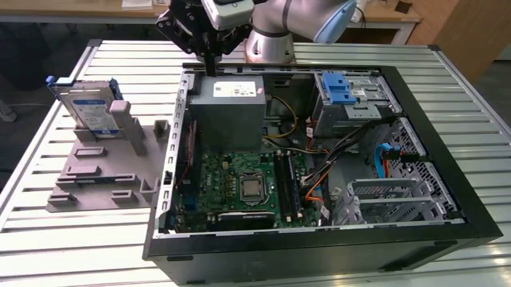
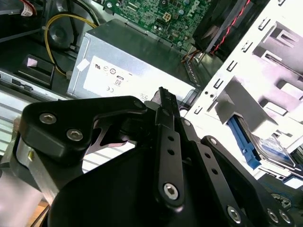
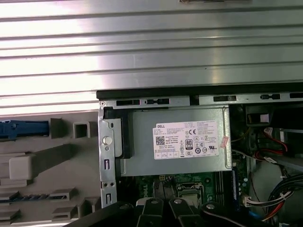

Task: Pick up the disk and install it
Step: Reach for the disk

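Fingers [image 1: 210,64] pinched together and empty hover over the rim of the open black computer case [image 1: 319,251], well apart from the blue-framed flat silver metal disk [image 1: 86,110] standing on edge in a grey plastic holder [image 1: 104,179].

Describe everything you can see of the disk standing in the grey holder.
The disk is a flat silver metal rectangle with a white-and-blue label, edged by a blue plastic frame. It stands upright on edge in the grey holder, on the exterior view's left of the open computer case; a grey post overlaps its labelled face.
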`<state>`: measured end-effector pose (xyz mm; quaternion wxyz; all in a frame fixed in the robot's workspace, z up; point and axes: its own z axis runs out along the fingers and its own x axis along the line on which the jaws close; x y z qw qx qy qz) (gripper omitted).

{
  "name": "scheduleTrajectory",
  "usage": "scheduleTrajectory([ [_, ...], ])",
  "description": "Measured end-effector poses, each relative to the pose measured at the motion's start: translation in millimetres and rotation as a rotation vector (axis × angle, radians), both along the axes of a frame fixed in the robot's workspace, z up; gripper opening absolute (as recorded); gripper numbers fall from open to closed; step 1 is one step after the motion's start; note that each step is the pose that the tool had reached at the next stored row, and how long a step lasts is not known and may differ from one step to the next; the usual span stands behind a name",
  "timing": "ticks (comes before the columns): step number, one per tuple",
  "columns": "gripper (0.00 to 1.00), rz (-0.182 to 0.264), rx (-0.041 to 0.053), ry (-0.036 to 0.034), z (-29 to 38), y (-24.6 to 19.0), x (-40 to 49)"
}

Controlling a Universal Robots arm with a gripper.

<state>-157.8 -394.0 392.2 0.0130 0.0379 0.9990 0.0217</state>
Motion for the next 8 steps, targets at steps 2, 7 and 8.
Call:
scheduleTrajectory([
  [2, 0.11, 0.000, 0.0000, 0.0000, -0.1, 0.4, -1.6],
  [7, 0.11, 0.000, 0.0001, 0.0006, -0.5, 1.6, -4.3],
  [8, 0.11, 0.000, 0.0003, 0.0030, -0.5, 1.8, -4.4],
])
